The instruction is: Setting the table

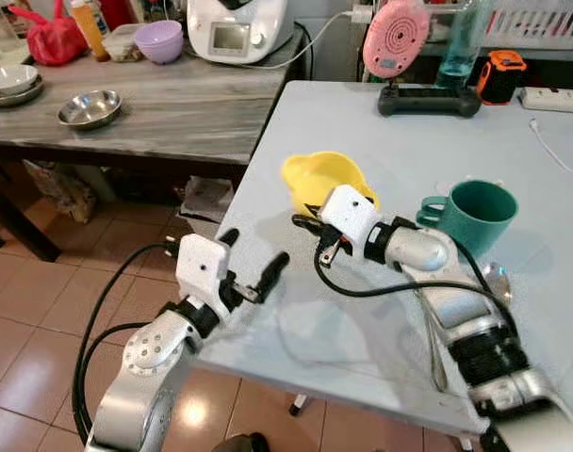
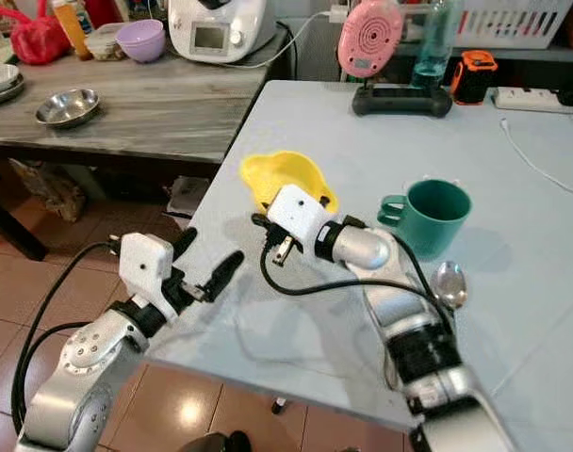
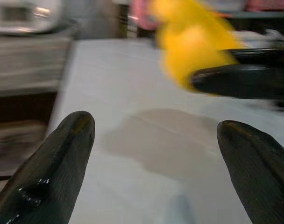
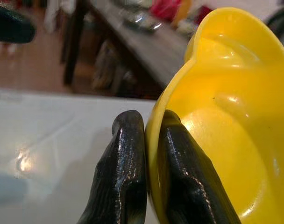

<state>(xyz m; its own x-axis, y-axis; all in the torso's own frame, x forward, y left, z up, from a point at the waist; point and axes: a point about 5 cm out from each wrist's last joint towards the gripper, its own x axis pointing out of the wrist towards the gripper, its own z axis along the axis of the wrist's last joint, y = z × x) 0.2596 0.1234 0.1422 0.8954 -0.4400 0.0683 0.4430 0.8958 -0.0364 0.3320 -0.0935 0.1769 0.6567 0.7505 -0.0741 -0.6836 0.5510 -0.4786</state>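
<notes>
A yellow bowl (image 1: 317, 178) with a wavy rim is held tilted above the pale blue table (image 1: 381, 141) near its left edge. My right gripper (image 4: 150, 140) is shut on the bowl's near rim, one finger inside and one outside. The left gripper (image 1: 254, 266) hovers open over the table's front left corner, a short way in front of the yellow bowl (image 3: 193, 44), holding nothing. A green mug (image 1: 475, 215) stands to the right of the bowl, and a metal spoon (image 2: 450, 282) lies just in front of the mug.
A grey wooden side table (image 1: 173, 113) to the left carries a steel bowl (image 1: 90, 108), stacked plates (image 1: 11, 83), a purple bowl (image 1: 159, 40) and a white appliance (image 1: 237, 26). A pink fan (image 1: 396, 38) on a black base stands at the far edge. Tiled floor lies below.
</notes>
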